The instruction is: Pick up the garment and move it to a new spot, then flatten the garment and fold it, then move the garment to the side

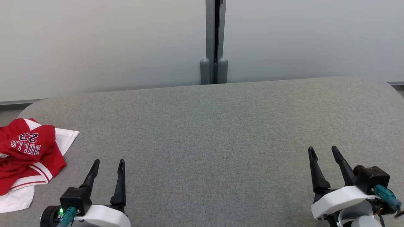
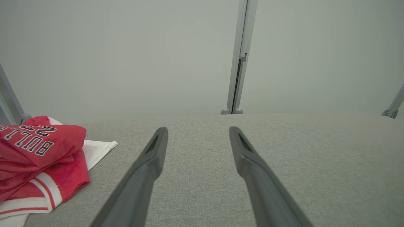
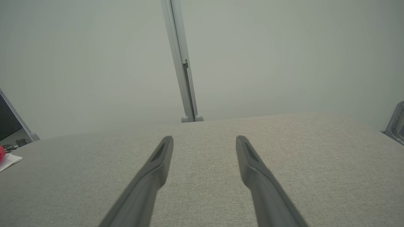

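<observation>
Fingers (image 1: 120, 183) of left gripper (image 1: 109, 161) and right gripper (image 1: 322, 148) are gaping wide, empty; crumpled red-and-white jersey (image 1: 28, 157) is awaiting pickup at grey fabric worktop's (image 1: 205, 142) left end.

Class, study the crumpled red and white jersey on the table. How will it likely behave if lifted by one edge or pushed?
Probably floppy: the jersey lies in soft folds, so it should drape and unfold when lifted. Likely light: its white edge lies thin and flat. Pushed, it may bunch rather than slide on the woven grey table.

Garment (image 1: 28, 154) cut off by left edge, lower layers hidden under folds
</observation>
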